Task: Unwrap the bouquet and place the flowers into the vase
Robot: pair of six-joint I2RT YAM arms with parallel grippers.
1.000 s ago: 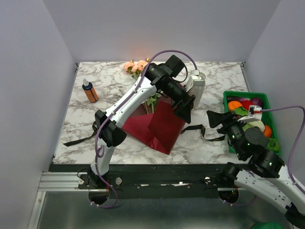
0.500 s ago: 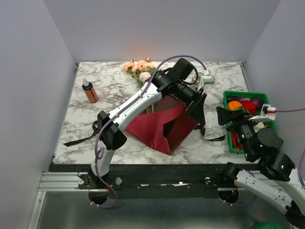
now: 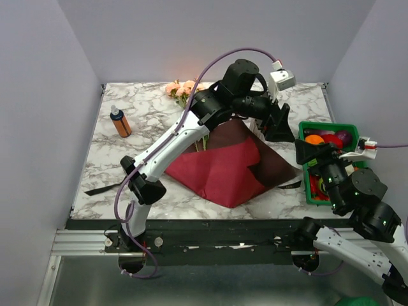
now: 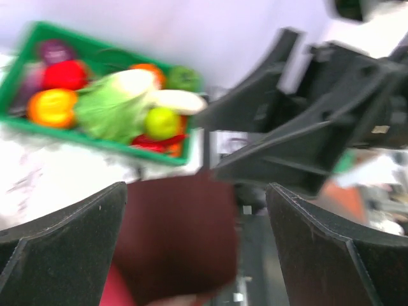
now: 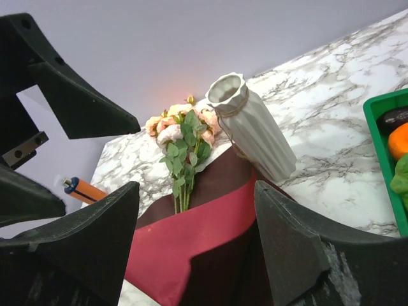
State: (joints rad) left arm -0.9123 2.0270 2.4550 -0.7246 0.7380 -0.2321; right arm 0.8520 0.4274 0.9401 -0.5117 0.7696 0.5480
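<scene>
Nearest the arm bases, the right gripper (image 3: 305, 152) hangs beside the green tray (image 3: 349, 127) of vegetables. Its jaws stand apart with nothing between them.

Next, the dark red paper (image 3: 217, 169) lies partly folded over on itself on the table (image 3: 127, 166). A length of black ribbon (image 3: 102, 187) lies loose at the table's left near edge.

Beyond the sheet's right corner, the left gripper (image 3: 278, 124) is raised above the table, fingers spread wide and empty. The left wrist view is blurred but shows only paper below the fingers.

Further back, the vase (image 5: 252, 127) stands at the paper's far edge, mouth empty. It leans in the right wrist view, but that camera is itself tilted, so uprightness cannot be confirmed.

Farthest, the flowers (image 3: 182, 88) lie with blooms at the table's back edge and stem ends on the sheet, well apart from both grippers.

Assessment: unwrapping is still under way and transfer has not begun. Once the paper is open, the next move calls for one gripper to close on the bunched stems, lift them clear, and lower the stem ends into the narrow mouth.
</scene>
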